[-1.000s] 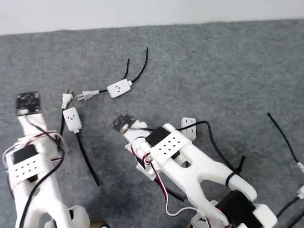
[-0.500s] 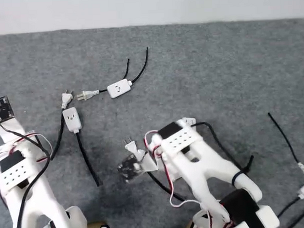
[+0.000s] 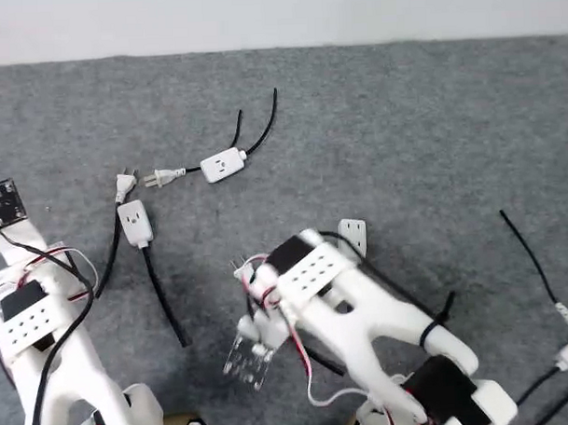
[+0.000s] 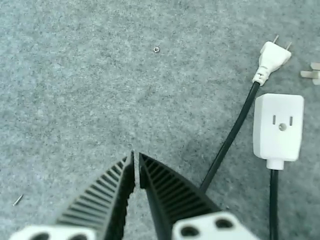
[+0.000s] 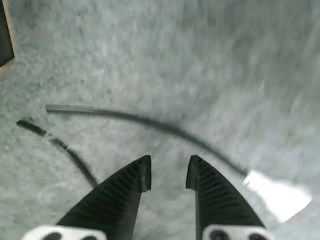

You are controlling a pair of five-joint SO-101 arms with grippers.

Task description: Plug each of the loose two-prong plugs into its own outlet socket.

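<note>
Left wrist view: the left gripper [image 4: 136,165] is held low over the grey carpet [image 4: 100,90], its jaws all but closed with nothing between them. A white plug [image 4: 272,55] on a black cord is laid near it, and a white socket [image 4: 278,125] is set face up just beside that cord, apart from the plug. In the high view the right arm [image 3: 362,303] is bent with its wrist turned down. The right gripper [image 5: 167,172] is held above the carpet, a narrow gap left between its empty jaws. A second plug [image 3: 161,178] is laid apart from a far socket [image 3: 222,164]. A third socket [image 3: 352,233] is set against the right arm. The carpet is bounded by a pale wall [image 3: 277,17].
</note>
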